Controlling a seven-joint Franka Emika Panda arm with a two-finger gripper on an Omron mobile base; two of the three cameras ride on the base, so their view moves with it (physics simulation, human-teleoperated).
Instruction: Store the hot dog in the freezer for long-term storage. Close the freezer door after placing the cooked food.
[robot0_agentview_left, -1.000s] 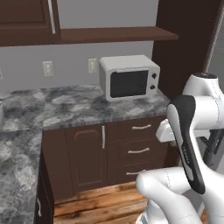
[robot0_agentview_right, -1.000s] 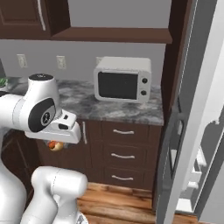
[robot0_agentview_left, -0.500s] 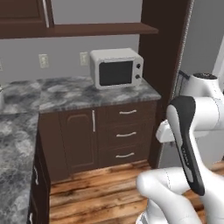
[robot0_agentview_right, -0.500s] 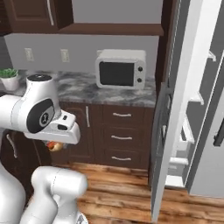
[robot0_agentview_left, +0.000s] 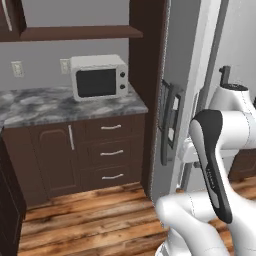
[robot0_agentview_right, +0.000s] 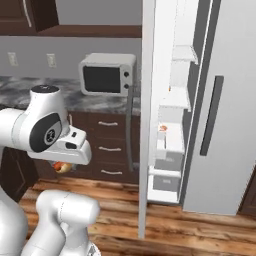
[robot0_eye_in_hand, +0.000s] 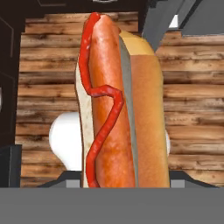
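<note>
Orange hot dog (robot0_eye_in_hand: 118, 109) seemingly hides gripper (robot0_eye_in_hand: 118, 181); freezer door (robot0_agentview_right: 146, 115) ajar.

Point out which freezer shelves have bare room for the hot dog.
In the freezer, the top shelf and the shelf below it look bare. The lower shelf holds a small reddish item; closed drawers fill the bottom.
</note>
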